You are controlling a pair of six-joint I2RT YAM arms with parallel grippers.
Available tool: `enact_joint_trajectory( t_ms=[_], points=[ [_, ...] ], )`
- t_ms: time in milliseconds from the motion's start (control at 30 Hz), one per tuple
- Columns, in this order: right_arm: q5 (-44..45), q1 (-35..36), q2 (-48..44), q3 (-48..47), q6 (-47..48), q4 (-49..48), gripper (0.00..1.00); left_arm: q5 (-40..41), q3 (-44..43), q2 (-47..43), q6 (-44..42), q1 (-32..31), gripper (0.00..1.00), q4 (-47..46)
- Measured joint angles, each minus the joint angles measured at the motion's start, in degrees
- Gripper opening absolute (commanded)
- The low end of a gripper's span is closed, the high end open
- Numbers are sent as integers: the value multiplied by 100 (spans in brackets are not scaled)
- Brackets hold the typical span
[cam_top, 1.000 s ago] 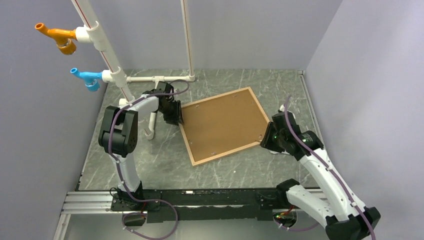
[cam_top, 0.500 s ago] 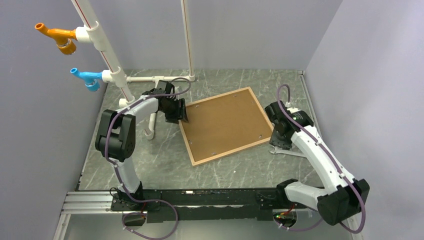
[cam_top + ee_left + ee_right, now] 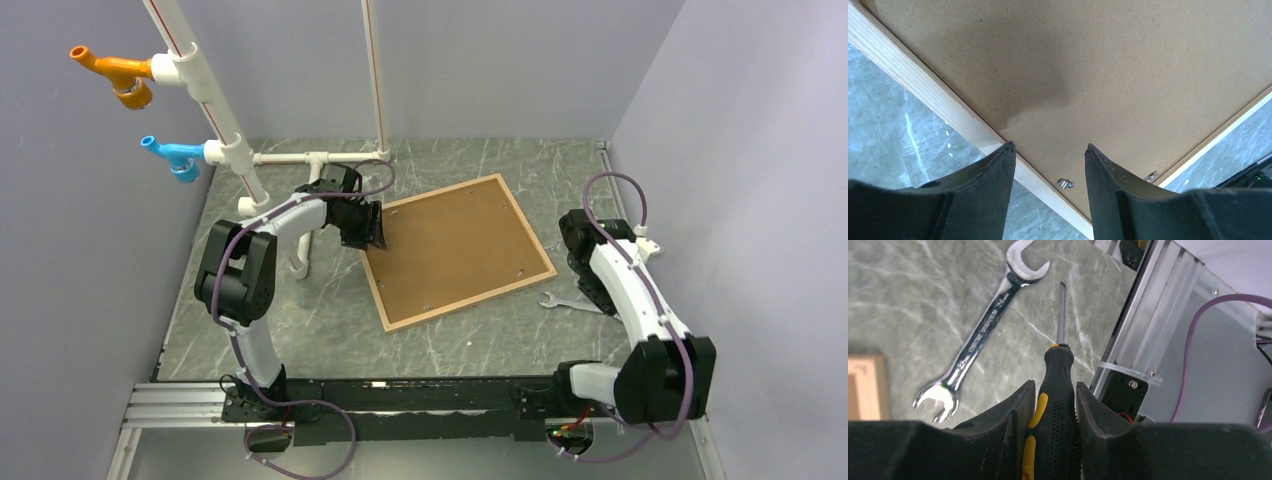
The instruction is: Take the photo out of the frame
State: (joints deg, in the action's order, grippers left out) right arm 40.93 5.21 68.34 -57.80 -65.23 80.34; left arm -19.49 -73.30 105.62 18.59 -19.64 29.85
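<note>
- frame point(image 3: 470, 301): light wood, narrow moulding; lies flat and askew at mid-worktop point(image 3: 300, 320), which is grey and marbled.
- photo point(image 3: 450, 245): seated in the frame, plain brown back upward; print side hidden.
- clip point(image 3: 1065, 184): small metal tab on the brown back, just inside the moulding; a second sits near the corner.
- left pincer point(image 3: 1048, 146): released, fingers spread, nothing between them; poised over the frame's left edge. Contact cannot be told.
- right pincer point(image 3: 1055, 385): clenched on the screwdriver point(image 3: 1059, 360), which has a black-and-yellow handle and its blade pointing out over the worktop; apart from the frame, to its right.
- wrench point(image 3: 980, 335): steel, open-ended, flat on the worktop near the frame's right corner.
</note>
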Motion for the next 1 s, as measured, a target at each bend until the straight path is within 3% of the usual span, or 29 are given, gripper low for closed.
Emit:
enact_joint_trajectory(
  t_ms=[233, 433, 633, 1000],
  points=[
    [-37, -560, 540, 955, -79, -1095, 0, 96, 0, -11, -92, -11, 55, 0],
    [-247, -654, 1349, 1174, -107, -1580, 17, 83, 0, -83, -92, -11, 54, -2],
    [-385, -651, 1902, 1172, -103, -1757, 22, 68, -2, -90, -92, 28, 52, -2],
    [-870, -614, 1941, 1458, -26, -2094, 51, -87, -2, -90, -74, 199, 52, -28]
  ],
)
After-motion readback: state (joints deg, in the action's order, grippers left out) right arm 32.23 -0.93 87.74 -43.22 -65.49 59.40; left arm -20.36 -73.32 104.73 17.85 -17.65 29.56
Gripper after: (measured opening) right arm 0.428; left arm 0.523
